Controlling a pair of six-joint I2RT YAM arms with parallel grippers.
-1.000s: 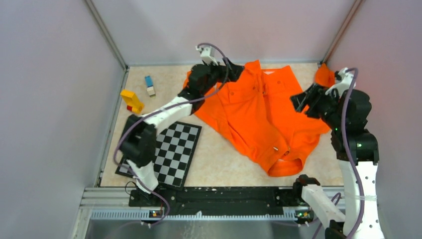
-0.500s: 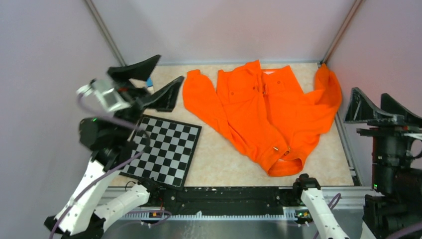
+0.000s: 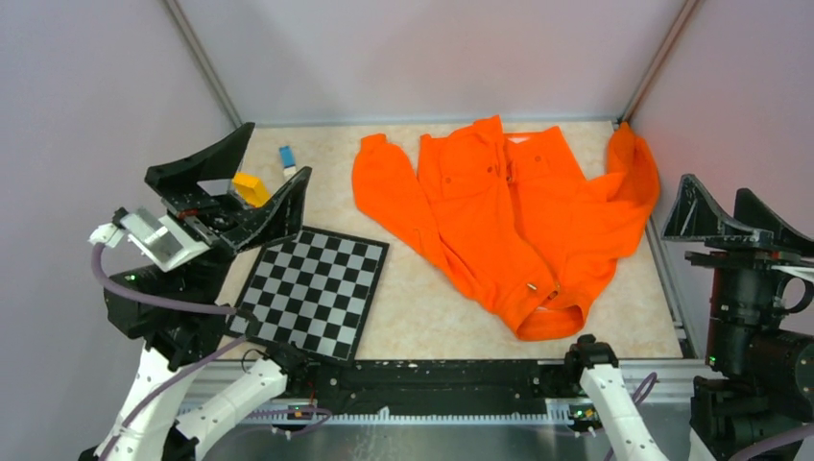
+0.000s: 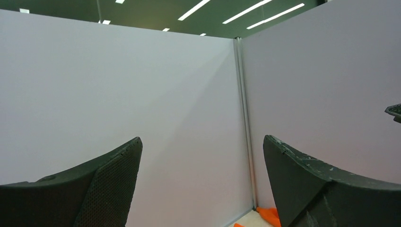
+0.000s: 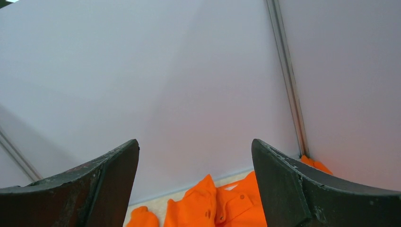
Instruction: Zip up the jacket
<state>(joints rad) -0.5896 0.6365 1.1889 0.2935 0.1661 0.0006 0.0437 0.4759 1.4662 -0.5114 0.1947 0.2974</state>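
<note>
The orange jacket (image 3: 514,221) lies flat on the table, collar toward the near edge, sleeves spread at the far side. A small metal zipper pull (image 3: 530,286) shows near the collar end. My left gripper (image 3: 245,178) is open and empty, raised high over the table's left side, well away from the jacket. My right gripper (image 3: 734,216) is open and empty, raised at the right edge beside one sleeve. The right wrist view shows the jacket's far part (image 5: 222,205) low between the fingers. The left wrist view shows only a scrap of orange (image 4: 269,213).
A black-and-white checkerboard (image 3: 312,293) lies at the near left. A yellow block (image 3: 251,187) and a small blue-and-white block (image 3: 288,158) sit at the far left, partly behind my left gripper. Grey walls enclose the table on three sides.
Both arms have pulled back from the jacket and risen to the sides with open jaws. The jacket's sleeves now lie spread out. In the last half second the left gripper sank slightly.
</note>
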